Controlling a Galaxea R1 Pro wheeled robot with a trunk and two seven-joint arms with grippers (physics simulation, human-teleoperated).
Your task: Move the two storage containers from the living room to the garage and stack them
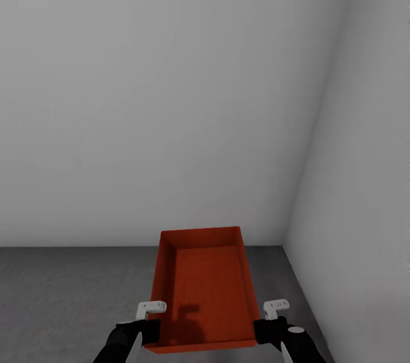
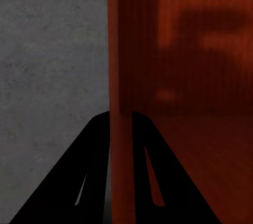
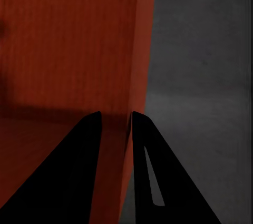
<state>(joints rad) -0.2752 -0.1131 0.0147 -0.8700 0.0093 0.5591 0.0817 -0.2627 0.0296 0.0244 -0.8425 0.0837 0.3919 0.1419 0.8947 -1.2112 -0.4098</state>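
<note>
Both arms low and forward. Left gripper (image 1: 149, 326) pinches the storage container (image 1: 205, 289) left wall, right gripper (image 1: 267, 326) pinches the right wall, over the grey floor (image 1: 68, 295) near the garage corner. No readable markings.

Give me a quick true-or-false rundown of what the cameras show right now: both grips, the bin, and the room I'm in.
1. The left gripper is clamped on a side wall of the red-orange container. True.
2. The right gripper hangs open, clear of the container. False: its fingers straddle the opposite side wall, shut on it.
3. A second container sits inside the held one. False: the ribbed bottom is bare.
4. The robot faces pale grey walls meeting in a corner. True.
5. The floor below is light wood planks. False: it is dark grey mottled concrete.
</note>
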